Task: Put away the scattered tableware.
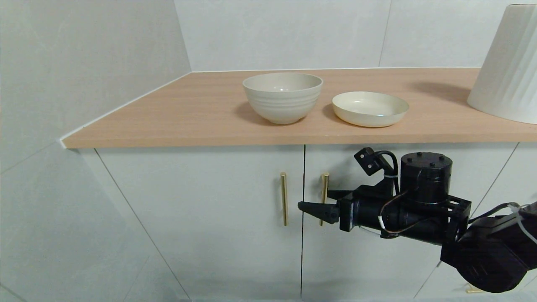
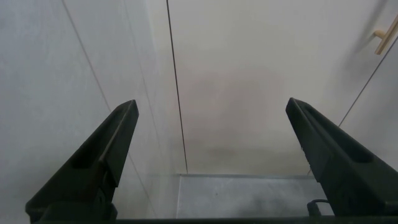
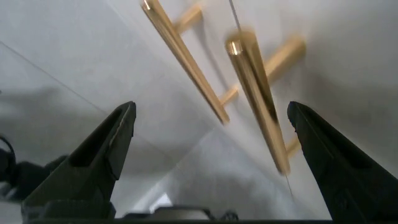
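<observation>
A: While the right gripper [image 1: 315, 202] sits spread at the right handle [image 1: 324, 184], centre the bar between its fingers before closing. Then pull straight out, so it doesn't slip off.
B: OK. Left gripper [image 2: 211, 115] is also spread, holding nothing, facing the cabinet [image 1: 209, 235]. Tableware?
A: Bowl [image 1: 282, 97] left, dish [image 1: 370, 108] just beside it, not touching, on the wood counter [image 1: 188, 113]. Lampshade [image 1: 509, 67] far right. Tiled wall [image 1: 84, 63] left and behind.

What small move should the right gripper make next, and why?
Probably ease the right gripper forward and shut it on the right door's handle. Its jaws stand open close to that handle, the cabinet is shut, and the bowl and dish wait on the counter.
</observation>
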